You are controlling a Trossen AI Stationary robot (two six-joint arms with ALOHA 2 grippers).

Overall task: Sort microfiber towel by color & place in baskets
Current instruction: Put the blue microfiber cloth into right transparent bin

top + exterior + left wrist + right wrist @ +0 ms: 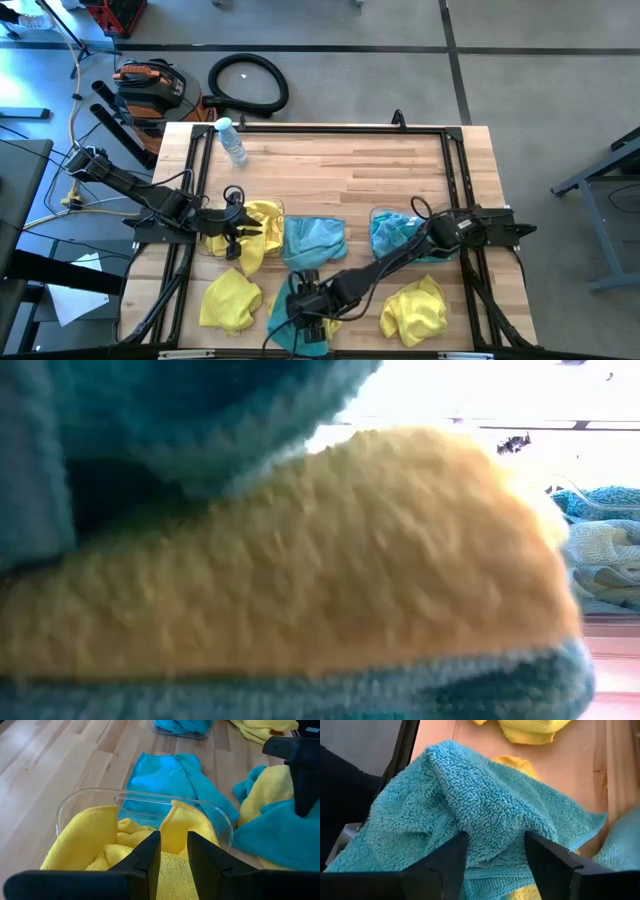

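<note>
A clear water bottle [232, 141] with a blue cap lay near the far left of the wooden table [340, 160], well apart from the cloths. In the low view a yellow towel [300, 560] and teal cloth pressed right against the camera blocked almost everything behind.

The left basket [90, 800], a clear bin, held folded yellow towels [100, 845]; a loose teal towel [170, 775] lay flat just beyond it. The left gripper [173, 851] hung over those yellow towels, its fingers a narrow gap apart and holding nothing.

The right basket [378, 216] held teal towels [392, 235]. The right gripper [495, 855] sat at the near edge over a fuzzy teal towel [480, 800], its fingers spread wide either side of a raised fold, with yellow cloth [517, 765] showing beneath. Other yellow towels lay loose at near left [230, 300] and near right [415, 308].
</note>
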